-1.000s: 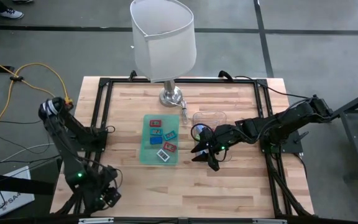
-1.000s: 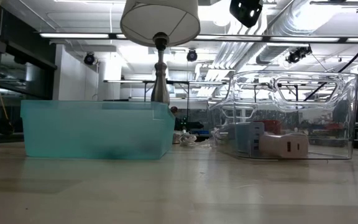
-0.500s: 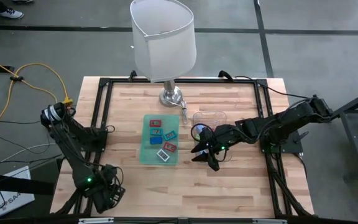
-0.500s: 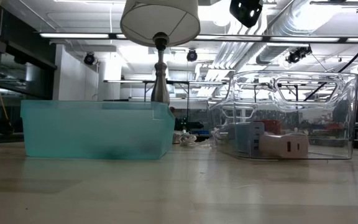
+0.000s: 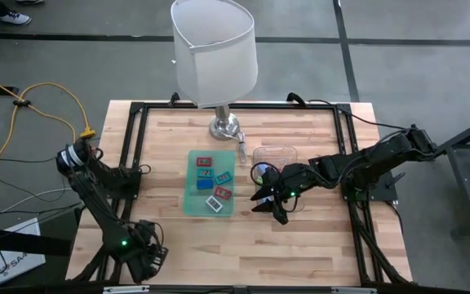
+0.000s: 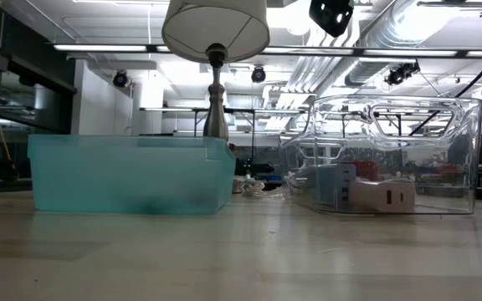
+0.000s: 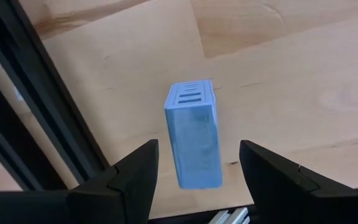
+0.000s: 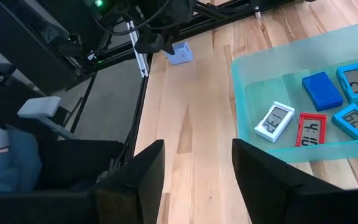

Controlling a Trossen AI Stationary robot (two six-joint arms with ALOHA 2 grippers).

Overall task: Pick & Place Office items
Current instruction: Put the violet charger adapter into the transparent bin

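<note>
A light blue block (image 7: pixel 194 143) with slots in its top stands on end on the wood near the table's near left corner; it also shows in the right wrist view (image 8: pixel 179 55). My left gripper (image 7: pixel 197 171) is open, one finger on each side of the block, with a gap showing on both sides. In the high view the left gripper (image 5: pixel 144 257) hides the block. Several small red, blue, light blue and white pieces (image 5: pixel 213 181) lie in a teal translucent tray (image 5: pixel 192 200). My right gripper (image 5: pixel 268 204) hangs open and empty just right of that tray.
A clear plastic tray (image 5: pixel 274 153) with a white charger (image 6: pixel 383 196) in it stands behind my right gripper. A lamp (image 5: pixel 225 126) stands at the far middle. A black frame rail (image 7: pixel 36 124) runs close beside the block. Bare wood lies along the near edge.
My left arm has swung a little toward the table's near edge and right, bringing its gripper lower at the near left corner. My right arm has kept still.
</note>
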